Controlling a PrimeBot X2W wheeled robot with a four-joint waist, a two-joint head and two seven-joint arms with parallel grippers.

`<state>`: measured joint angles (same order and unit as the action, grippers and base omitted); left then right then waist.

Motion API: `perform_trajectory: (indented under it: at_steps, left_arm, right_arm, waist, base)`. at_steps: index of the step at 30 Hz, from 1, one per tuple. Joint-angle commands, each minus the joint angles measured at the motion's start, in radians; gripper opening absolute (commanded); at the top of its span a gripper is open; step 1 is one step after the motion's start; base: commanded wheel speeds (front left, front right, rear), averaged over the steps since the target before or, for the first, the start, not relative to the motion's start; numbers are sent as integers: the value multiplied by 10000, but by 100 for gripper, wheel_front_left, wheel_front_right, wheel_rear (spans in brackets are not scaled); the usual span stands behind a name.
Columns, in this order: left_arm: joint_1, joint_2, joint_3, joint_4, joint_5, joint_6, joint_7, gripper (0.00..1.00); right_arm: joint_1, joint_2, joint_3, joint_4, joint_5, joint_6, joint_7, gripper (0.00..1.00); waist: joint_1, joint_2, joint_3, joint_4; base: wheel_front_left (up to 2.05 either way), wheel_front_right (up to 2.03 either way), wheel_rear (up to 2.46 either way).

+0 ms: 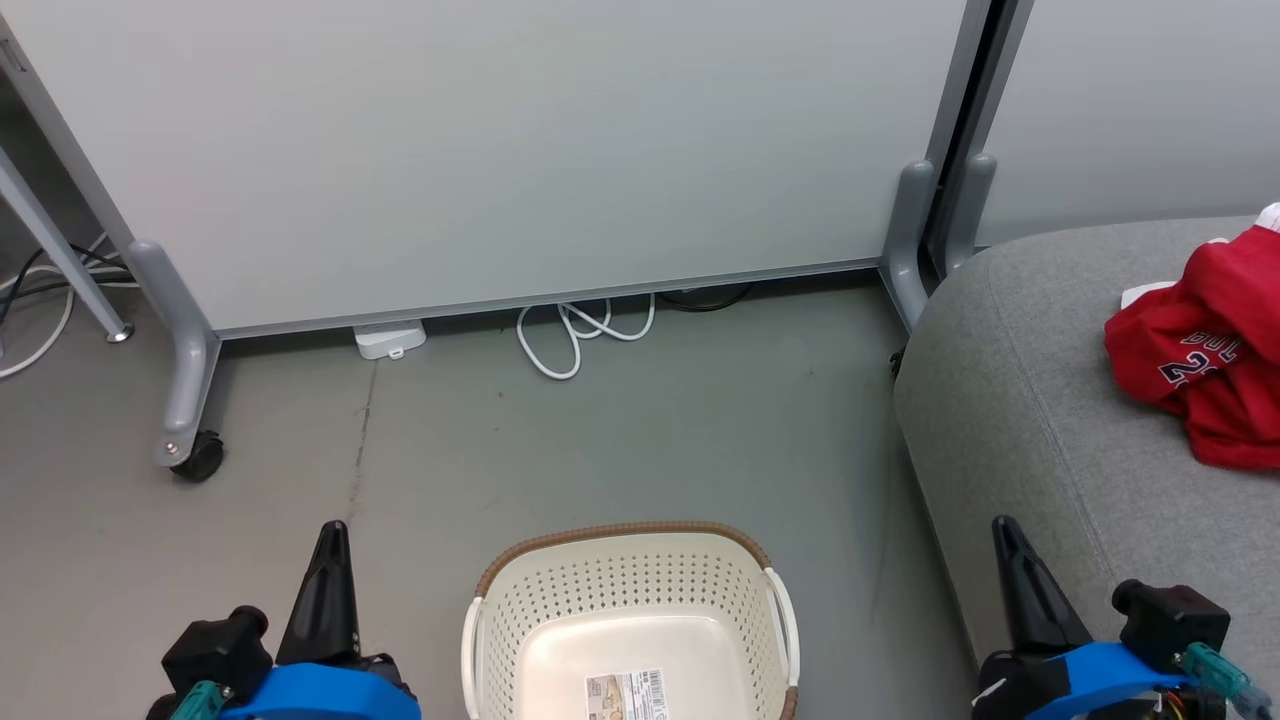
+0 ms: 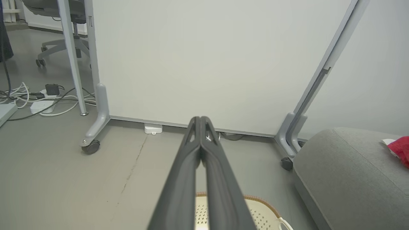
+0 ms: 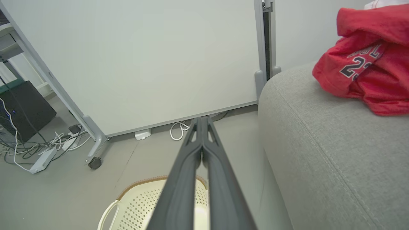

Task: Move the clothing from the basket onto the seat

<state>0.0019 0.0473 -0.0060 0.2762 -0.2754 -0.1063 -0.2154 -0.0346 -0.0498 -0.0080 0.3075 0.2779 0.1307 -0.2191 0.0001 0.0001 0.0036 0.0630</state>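
Head view: crumpled bright red sports clothing (image 1: 1200,370) lies on the light grey fabric seat (image 1: 1020,420), ahead-right of my right claw (image 1: 1003,530). It and my left claw (image 1: 333,535) are closed, empty. The cloth seems light and limp; I'd pinch a raised fold.

Left gripper (image 1: 333,535), two long dark tapered fingers on blue wrist housing (image 1: 320,692): low at lower left, fingers pressed together tip to tip, pointing up, holding nothing. Right gripper (image 1: 1003,532), same build: lower right, fingers pressed together, tips leaning slightly left, holding nothing.
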Motion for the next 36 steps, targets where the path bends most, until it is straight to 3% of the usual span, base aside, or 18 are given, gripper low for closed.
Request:
perform_trajectory:
  at_steps: [1,36]
  left_arm:
    - [-289,22,107,-171,-527,-25,100,0]
    - [-657,31,552,-274,-5884,-125,1420,0]
  right_arm:
    - [-187,-8,-66,-195,545,0,122,0]
    - [-455,-9,-478,-416,5884,0,1455,0]
  waist:
    - [0,-1,0,-11]
    - [-1,-1,-1,-193]
  base:
    - [0,0,0]
    - [0,0,0]
